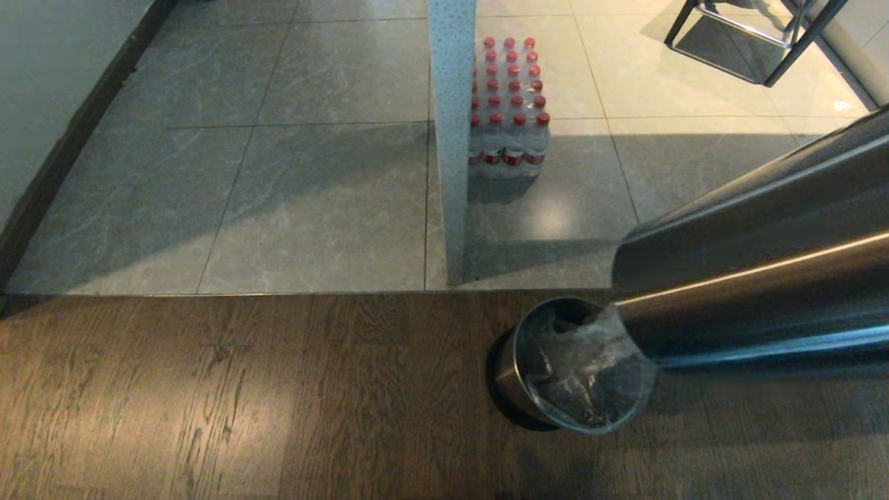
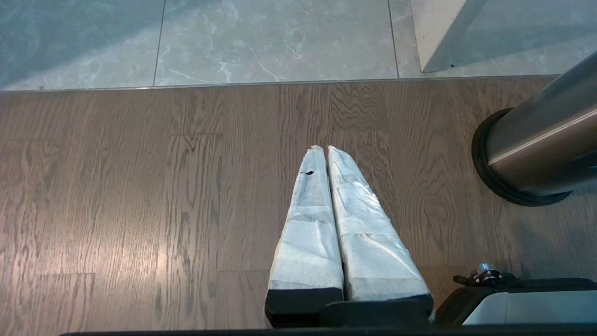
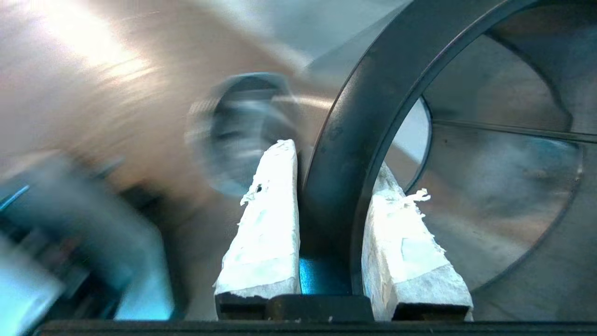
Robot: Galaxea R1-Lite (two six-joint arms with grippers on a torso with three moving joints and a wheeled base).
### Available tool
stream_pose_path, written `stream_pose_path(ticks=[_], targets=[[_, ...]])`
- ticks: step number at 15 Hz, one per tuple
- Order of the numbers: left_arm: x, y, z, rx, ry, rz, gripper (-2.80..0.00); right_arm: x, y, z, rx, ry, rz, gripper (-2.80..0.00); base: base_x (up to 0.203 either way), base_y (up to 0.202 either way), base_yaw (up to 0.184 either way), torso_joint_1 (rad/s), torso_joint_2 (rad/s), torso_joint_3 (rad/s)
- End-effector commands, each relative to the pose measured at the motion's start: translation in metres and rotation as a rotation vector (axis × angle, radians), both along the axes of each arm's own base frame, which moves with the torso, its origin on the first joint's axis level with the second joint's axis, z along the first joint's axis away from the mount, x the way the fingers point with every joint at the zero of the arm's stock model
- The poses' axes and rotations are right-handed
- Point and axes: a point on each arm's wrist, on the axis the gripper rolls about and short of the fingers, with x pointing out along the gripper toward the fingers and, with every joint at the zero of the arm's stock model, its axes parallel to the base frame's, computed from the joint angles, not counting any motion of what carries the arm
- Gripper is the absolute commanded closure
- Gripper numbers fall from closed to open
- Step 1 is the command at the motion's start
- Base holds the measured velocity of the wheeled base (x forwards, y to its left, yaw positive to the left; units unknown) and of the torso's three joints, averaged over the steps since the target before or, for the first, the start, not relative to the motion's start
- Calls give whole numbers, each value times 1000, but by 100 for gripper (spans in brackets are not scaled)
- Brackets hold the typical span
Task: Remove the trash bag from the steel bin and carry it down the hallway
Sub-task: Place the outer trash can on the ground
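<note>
Pinched between the right gripper's (image 3: 336, 158) white padded fingers (image 3: 266, 224): dark curved rim of a smooth steel cylinder (image 1: 764, 278), held aloft. Below, on grainy wood planks (image 1: 208, 389), round brushed steel bin (image 1: 517, 375), crinkled clear trash bag (image 1: 583, 375) inside. Left gripper (image 2: 325, 148) pressed together, parked.
</note>
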Motion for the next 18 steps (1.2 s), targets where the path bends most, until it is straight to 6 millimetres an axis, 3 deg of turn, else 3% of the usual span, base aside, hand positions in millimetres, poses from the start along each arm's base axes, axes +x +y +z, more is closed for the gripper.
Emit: stream_pose_path(ticks=[1, 5, 12, 18], targets=[[0, 0, 0, 0, 0, 0, 0, 15, 1, -5, 15, 33, -109, 0, 0, 0, 0, 0, 0, 0], [0, 0, 0, 0, 0, 0, 0, 56, -5, -26, 20, 162, -302, 0, 0, 0, 0, 0, 0, 0], [0, 0, 0, 0, 0, 0, 0, 198, -45, -95, 122, 313, -568, 0, 0, 0, 0, 0, 0, 0], [0, 0, 0, 0, 0, -1, 0, 313, -80, -192, 166, 387, -577, 0, 0, 0, 0, 0, 0, 0]])
